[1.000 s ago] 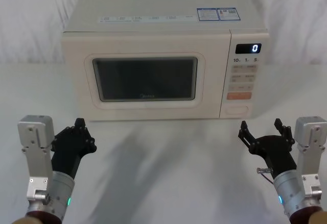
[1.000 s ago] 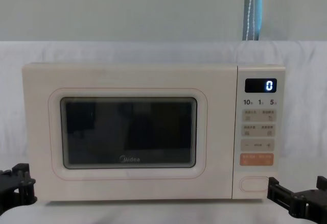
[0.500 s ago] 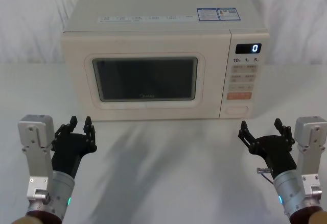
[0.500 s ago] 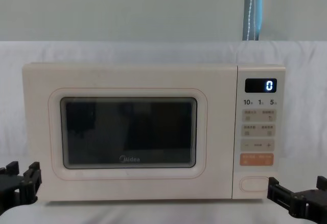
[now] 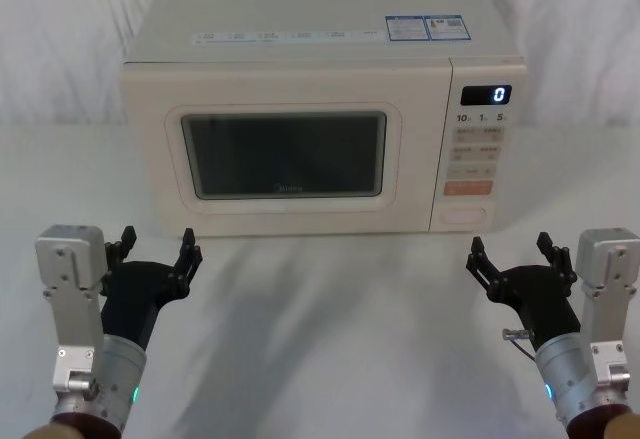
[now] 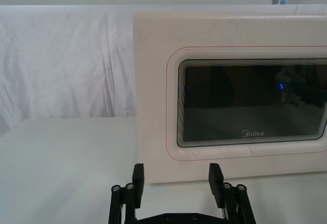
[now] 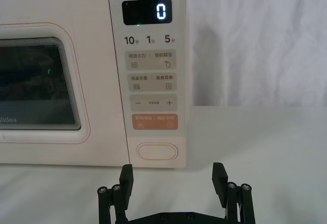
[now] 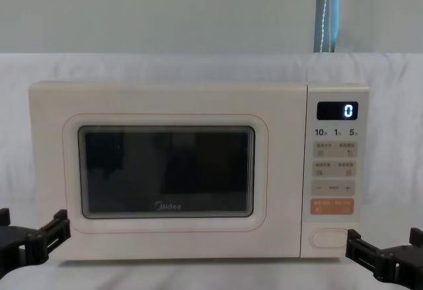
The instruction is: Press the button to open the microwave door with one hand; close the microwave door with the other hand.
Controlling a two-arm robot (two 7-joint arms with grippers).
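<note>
Microwave (image 5: 320, 109): cream, standing on the white-draped table (image 5: 330, 339), front turned toward the robot, white cloth backdrop behind.
Door (image 5: 283, 149): shut flush with the body, taking up the front from the left edge to the panel; dark rounded window with a "Midea" logo under the glass, seen close in the left wrist view (image 6: 230, 106).
Panel (image 5: 478, 144): narrow strip right of the door; display (image 5: 486, 94) lit with a "0", grey-printed keys below it, then an orange key (image 5: 468, 187).
Button (image 5: 466, 213): blank pill-shaped key at the panel's foot, just under the orange key; untouched. In the right wrist view (image 7: 157, 152) sitting ahead of that arm's fingers, apart from them.
Left gripper (image 5: 154, 252): low over the table in front of the door's lower left corner, fingers spread wide, holding nothing, not touching the door. In the chest view (image 8: 30, 237) at the lower left edge.
Right gripper (image 5: 512, 254): low over the table in front of and slightly right of the panel, fingers spread wide, empty, clear of the button. In the chest view (image 8: 383, 247) at the lower right.
</note>
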